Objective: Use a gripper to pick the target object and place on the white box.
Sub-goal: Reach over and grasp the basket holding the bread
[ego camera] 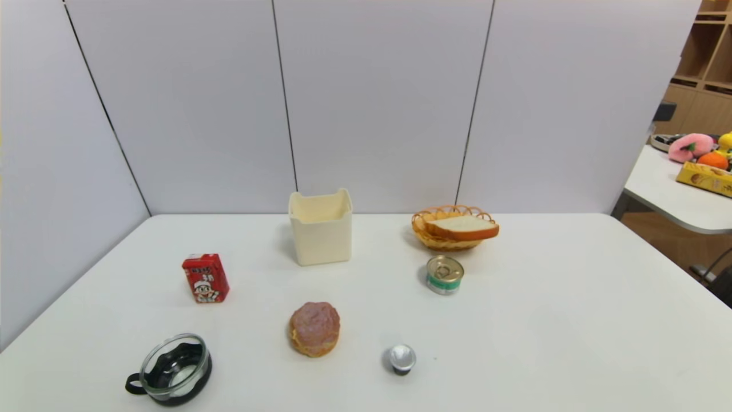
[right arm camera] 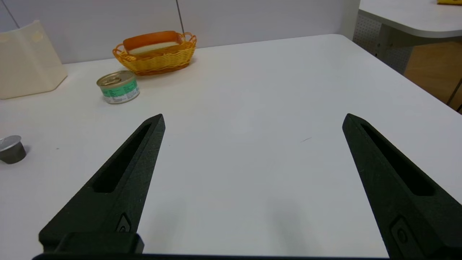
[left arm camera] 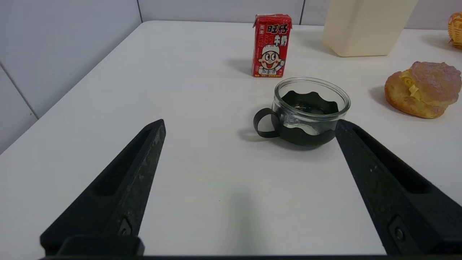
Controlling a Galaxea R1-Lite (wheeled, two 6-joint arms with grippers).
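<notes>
- Toast slice (ego camera: 462, 228): lies in orange wicker basket (ego camera: 426, 229), apart from white box (ego camera: 321, 229).
- Left gripper (left arm camera: 249, 126): spread wide, empty, near glass cup (left arm camera: 310, 112).
- Right gripper (right arm camera: 252, 121): spread wide, empty.

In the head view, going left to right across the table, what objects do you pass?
Glass cup in a black holder → red milk carton → cream-white square box, with a filled pastry in front of it → silver-topped capsule → green-labelled tin can → toast slice in an orange wicker basket.
</notes>
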